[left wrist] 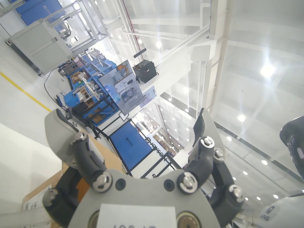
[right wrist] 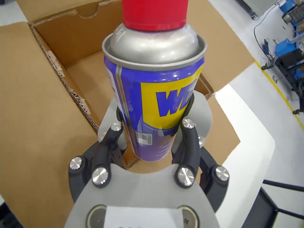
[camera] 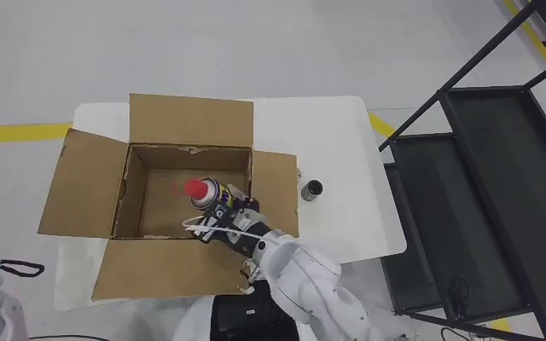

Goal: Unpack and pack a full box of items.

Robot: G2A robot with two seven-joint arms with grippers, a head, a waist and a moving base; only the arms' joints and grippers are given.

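A blue and yellow spray can (right wrist: 154, 91) with a red cap (camera: 197, 187) is held over the near right corner of the open cardboard box (camera: 94, 183). My right gripper (right wrist: 155, 115) is shut on the can's body, with the cap pointing toward the box's middle. The box inside looks bare where I can see its floor (camera: 166, 200). My left gripper (left wrist: 133, 131) points up at the ceiling, open, with nothing between its fingers (left wrist: 59, 134).
A small dark cylinder (camera: 312, 189) lies on the white table (camera: 341, 145) just right of the box's right flap. A black metal rack (camera: 478, 196) stands to the right of the table. Box flaps spread out on all sides.
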